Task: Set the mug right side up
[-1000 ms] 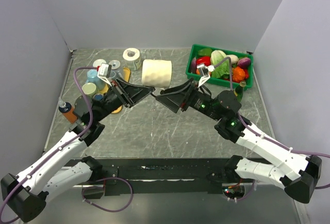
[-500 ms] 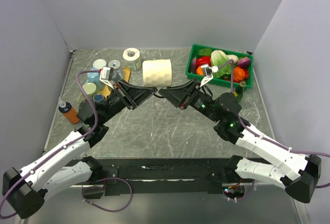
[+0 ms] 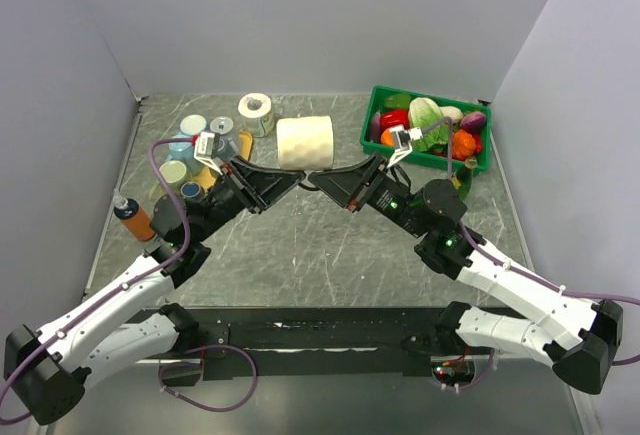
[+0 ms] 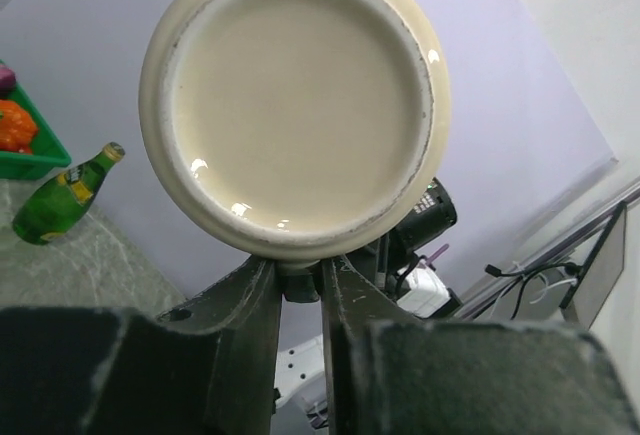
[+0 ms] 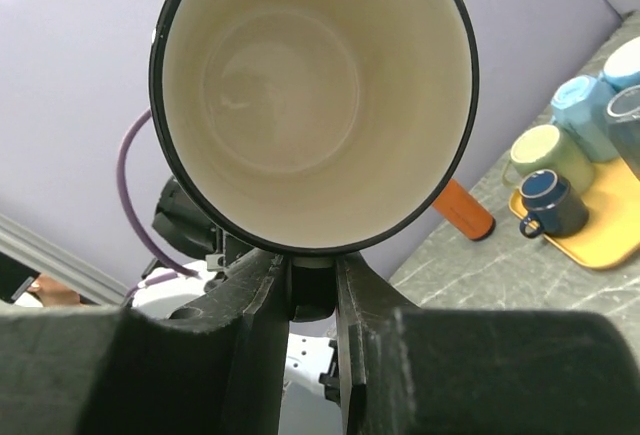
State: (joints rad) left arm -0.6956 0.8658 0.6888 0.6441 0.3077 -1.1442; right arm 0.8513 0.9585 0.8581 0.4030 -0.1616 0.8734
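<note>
Closing from wide to narrow, my right gripper (image 5: 312,290) pinches the handle of the dark-rimmed cream ceramic mug (image 5: 310,95), its open mouth facing me just above. On its far side my left gripper (image 4: 300,280) grips the base end. Handover looks ready.

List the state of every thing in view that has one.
mug, on its side, empty, gripped by both hands
left hand, shut on mug, at its base end
right hand, shut on mug, at its handle
green bin, filled with produce
tape roll, standing on end
</note>
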